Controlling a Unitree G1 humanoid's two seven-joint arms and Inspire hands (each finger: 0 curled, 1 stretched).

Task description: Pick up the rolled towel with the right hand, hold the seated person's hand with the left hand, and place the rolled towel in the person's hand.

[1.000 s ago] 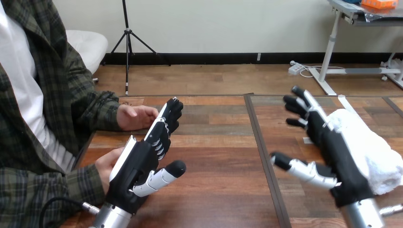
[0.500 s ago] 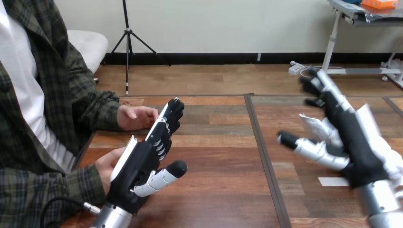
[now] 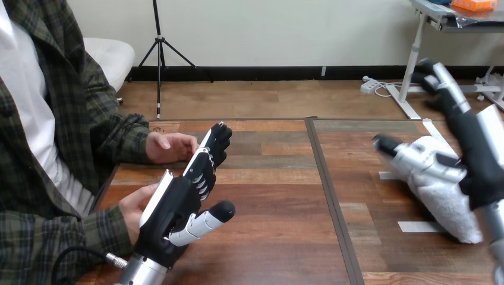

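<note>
No writing, label, number or sign can be read anywhere in the view. The white tape strips stuck on the tabletop at the lower right of the frame look blank.

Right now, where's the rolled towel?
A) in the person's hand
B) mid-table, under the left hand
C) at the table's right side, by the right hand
C: the rolled towel sits at the table's right side beside the right hand, whose fingers are straight.
</note>
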